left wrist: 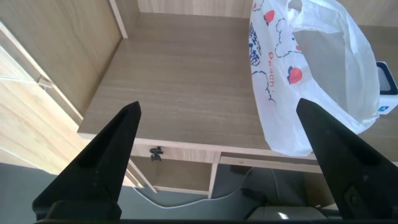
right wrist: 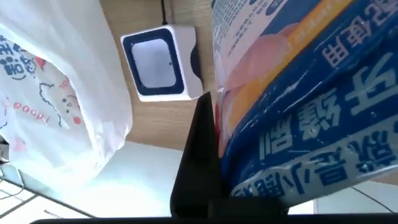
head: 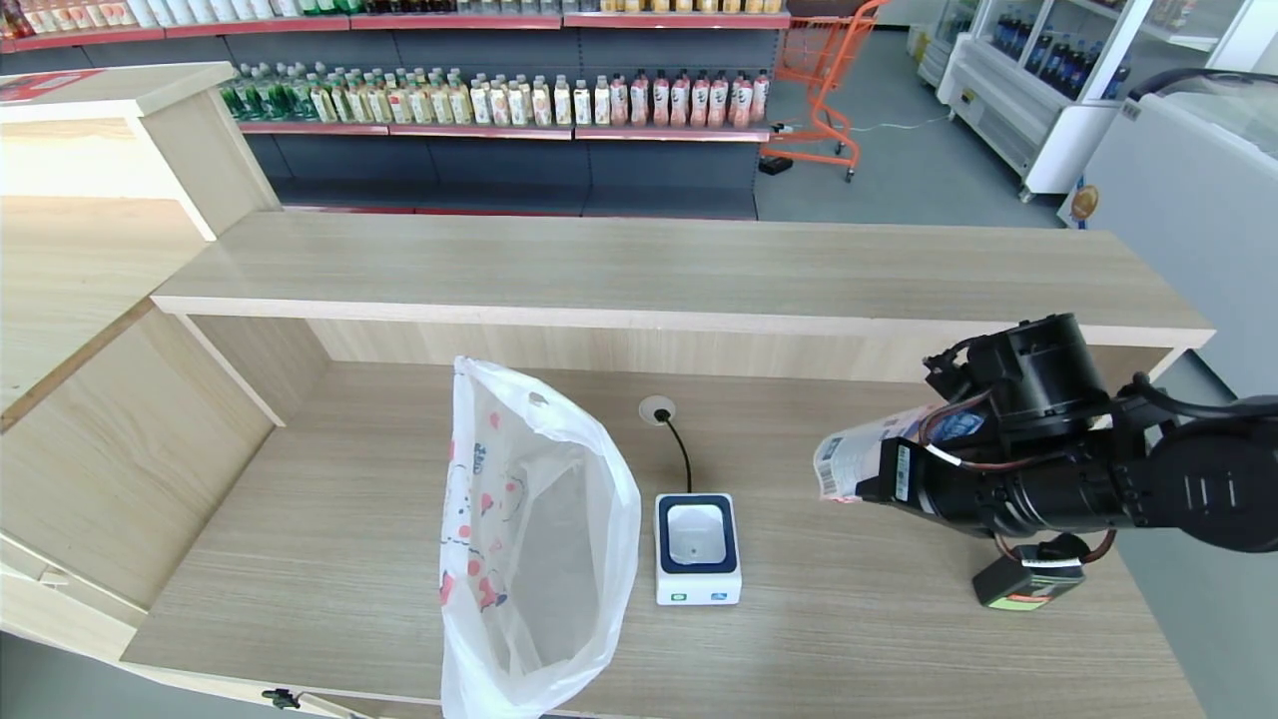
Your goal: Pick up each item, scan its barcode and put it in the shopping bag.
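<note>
In the head view, the right gripper (head: 887, 474) is clamped on a white and blue printed plastic packet (head: 847, 459), held above the right part of the light wooden counter (head: 859, 639). The packet's long axis runs left to right, and its free end, which carries a barcode strip, points left. The white box scanner with a dark blue window frame (head: 698, 548) sits on the counter to the left of that end and lower down. It is well apart from the packet, with nothing standing between them. A black cable (head: 682, 451) runs from the scanner's far side to a round grommet. The white plastic shopping bag with red prints (head: 529, 539) stands upright just left of the scanner with its mouth open. To my eye, the move turns on carrying the packet left and down over the scanner window without going past it into the bag.

In the left wrist view, the left gripper (left wrist: 219, 163) hangs off the counter's near left edge with its dark fingers (left wrist: 99, 168) wide apart and empty. The bag is beyond them. This arm is farther from the scanner than the right one.

In the right wrist view, the packet is pressed against one black finger (right wrist: 199, 163). The scanner window and the bag lie beyond it.
</note>
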